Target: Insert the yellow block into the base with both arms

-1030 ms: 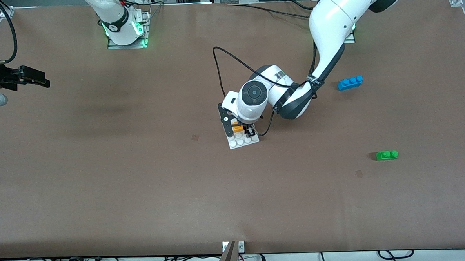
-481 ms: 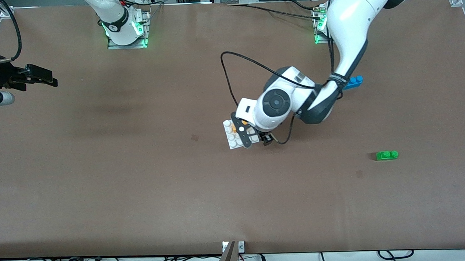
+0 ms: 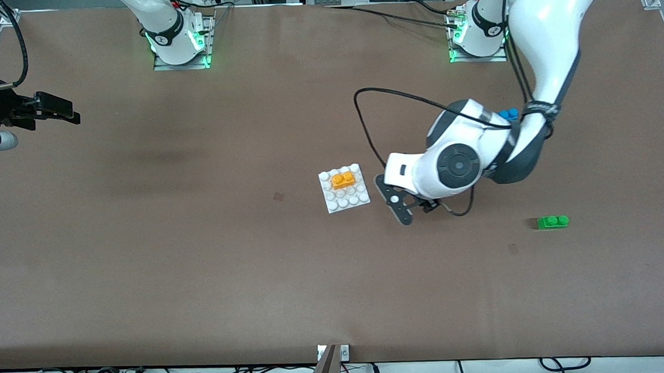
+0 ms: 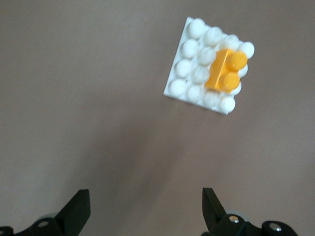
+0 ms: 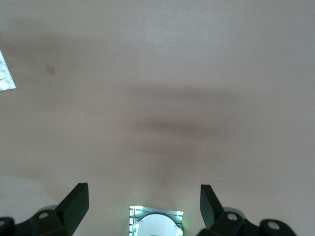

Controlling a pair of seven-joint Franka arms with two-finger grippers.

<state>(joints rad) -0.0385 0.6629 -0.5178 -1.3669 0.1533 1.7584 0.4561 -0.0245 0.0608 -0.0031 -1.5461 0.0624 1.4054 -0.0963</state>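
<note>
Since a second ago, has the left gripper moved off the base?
Yes. The left gripper has left the base and moved toward the green brick, open, leaving the yellow block on the studs.

My left arm (image 3: 544,42) reaches out from its base, wrist bent down, left gripper (image 3: 408,208) hanging over the table's middle, jaws wide and empty. My right gripper (image 3: 54,109) waits over the table's edge at the right arm's end, jaws wide.
</note>
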